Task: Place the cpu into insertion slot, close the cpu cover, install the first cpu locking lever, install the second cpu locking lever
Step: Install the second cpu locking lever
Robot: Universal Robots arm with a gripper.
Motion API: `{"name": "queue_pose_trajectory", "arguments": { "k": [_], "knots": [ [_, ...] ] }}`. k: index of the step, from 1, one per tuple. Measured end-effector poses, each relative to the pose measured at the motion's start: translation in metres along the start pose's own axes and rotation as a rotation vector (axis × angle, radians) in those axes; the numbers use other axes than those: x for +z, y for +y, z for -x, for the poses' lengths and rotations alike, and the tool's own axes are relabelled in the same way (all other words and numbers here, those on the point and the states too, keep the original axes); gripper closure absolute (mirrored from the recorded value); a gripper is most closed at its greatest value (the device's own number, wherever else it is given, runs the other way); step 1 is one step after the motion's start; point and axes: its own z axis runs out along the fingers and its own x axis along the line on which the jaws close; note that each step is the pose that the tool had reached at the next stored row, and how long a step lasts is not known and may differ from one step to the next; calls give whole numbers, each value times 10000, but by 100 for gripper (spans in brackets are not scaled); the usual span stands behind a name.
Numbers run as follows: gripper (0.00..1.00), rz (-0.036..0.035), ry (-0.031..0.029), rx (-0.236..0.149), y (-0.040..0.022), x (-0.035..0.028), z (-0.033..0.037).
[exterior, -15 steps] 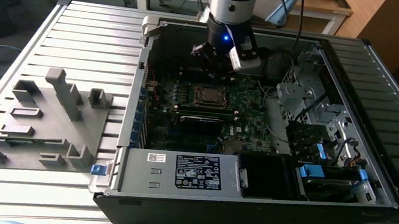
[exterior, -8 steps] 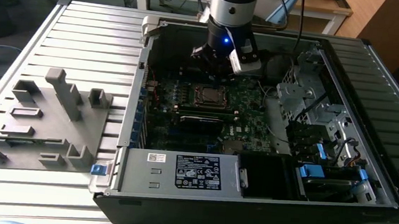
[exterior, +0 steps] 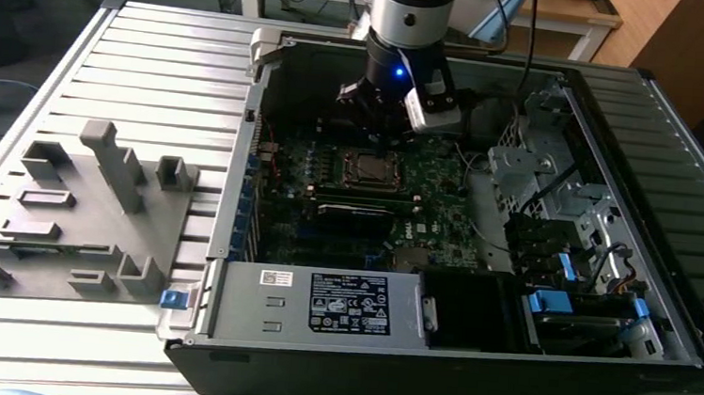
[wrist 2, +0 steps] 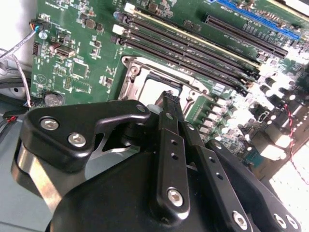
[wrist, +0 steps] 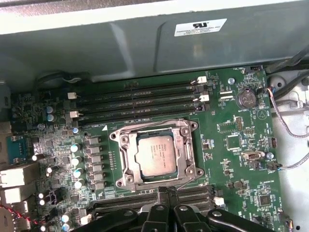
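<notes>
The cpu [wrist: 155, 155] lies flat in the slot [wrist: 126, 166], silver top up, with the cover [wrist: 186, 154] shut down around it so its cut-out frames the chip. In the exterior view the cpu [exterior: 367, 168] sits near the middle of the board [exterior: 441, 195], just under the gripper [exterior: 390, 125]. Thin lever wires run along the cover's edges, but whether either is hooked under its catch is too fine to tell.

The gripper [wrist: 167, 195] hangs above the slot on the side of the nearer memory slots [wrist: 193, 195], not touching the cover. Its fingertips [wrist 2: 170, 99] look pressed together with nothing between them.

My worries: if a lever is not fully latched, it could spring up and let the cover lift. A descent slightly off line could push the tips onto the memory slots or the small capacitors [wrist: 77, 164] beside the slot instead of the lever wire. Pressing on the cover while the chip sits skewed could bend the socket pins.
</notes>
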Motion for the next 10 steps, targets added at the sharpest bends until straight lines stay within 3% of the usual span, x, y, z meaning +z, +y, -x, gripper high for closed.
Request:
{"name": "queue_pose_trajectory", "arguments": {
  "k": [10],
  "knots": [
    [89,-2,0,0,-31,73,-5]
  ]
}}
